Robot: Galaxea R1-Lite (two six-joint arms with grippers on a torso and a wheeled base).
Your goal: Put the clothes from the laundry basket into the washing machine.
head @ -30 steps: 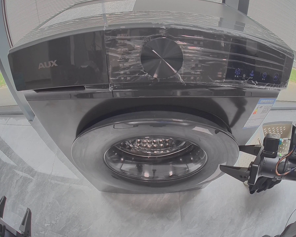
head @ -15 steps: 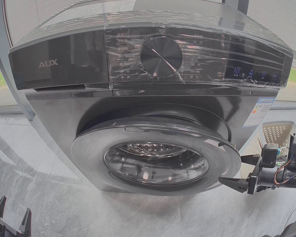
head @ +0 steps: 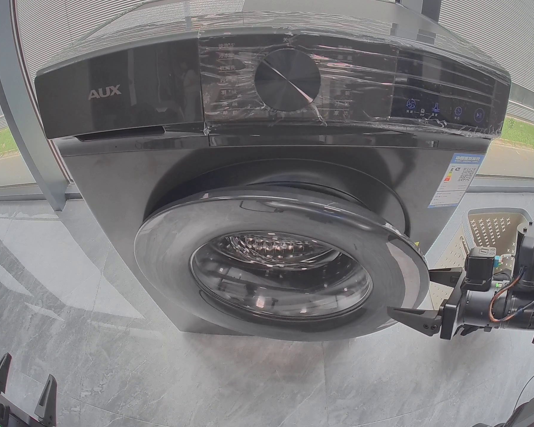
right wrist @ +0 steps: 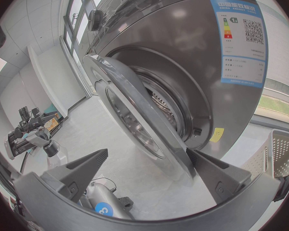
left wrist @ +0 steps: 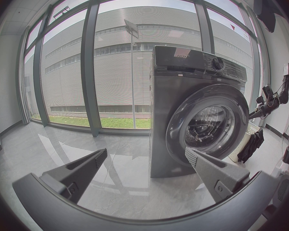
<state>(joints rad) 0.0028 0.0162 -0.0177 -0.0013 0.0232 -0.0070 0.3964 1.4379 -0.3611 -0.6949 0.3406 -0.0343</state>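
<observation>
Round glass-windowed door of dark grey washing machine stood ajar, rim between spread, unclamped fingers of right gripper. Risk: rim slips out, door swings shut. Dark clothes hung on beige perforated laundry basket, right of machine. Left gripper fingers also spread.

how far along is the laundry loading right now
Done: the washing machine door stands ajar, its free edge off the cabinet. In hand: the right gripper has its open jaws around that edge. Left: the dark clothes hang over the laundry basket, and none show in the drum.
</observation>
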